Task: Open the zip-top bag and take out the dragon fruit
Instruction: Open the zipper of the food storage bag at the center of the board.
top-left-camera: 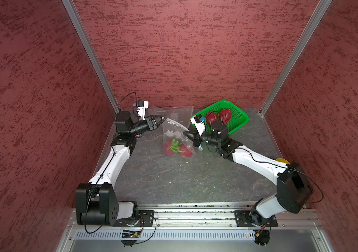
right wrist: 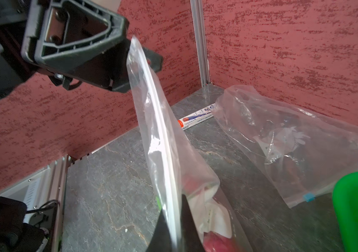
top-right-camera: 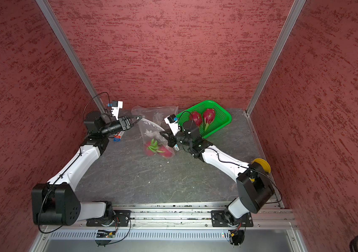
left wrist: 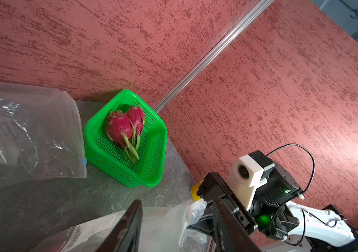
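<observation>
A clear zip-top bag (top-left-camera: 173,136) stands mid-table with pink, green-scaled dragon fruit (top-left-camera: 174,149) at its bottom, seen in both top views. My right gripper (right wrist: 177,209) is shut on the bag's zip rim (right wrist: 162,141), with red fruit (right wrist: 215,242) just beyond its fingers. The rim's other end runs up between the fingers of my left gripper (top-left-camera: 165,118). In the left wrist view the left gripper (left wrist: 176,203) is open, with plastic lying loose in the gap. Two more dragon fruits (left wrist: 121,128) lie in the green mesh basket (top-right-camera: 208,102).
A second, flat, empty clear bag (right wrist: 293,141) lies against the back wall beside the basket (top-left-camera: 239,125). A small white and red box (top-right-camera: 118,137) lies under the left arm. A yellow object (top-right-camera: 261,165) sits by the right arm. Red walls close three sides.
</observation>
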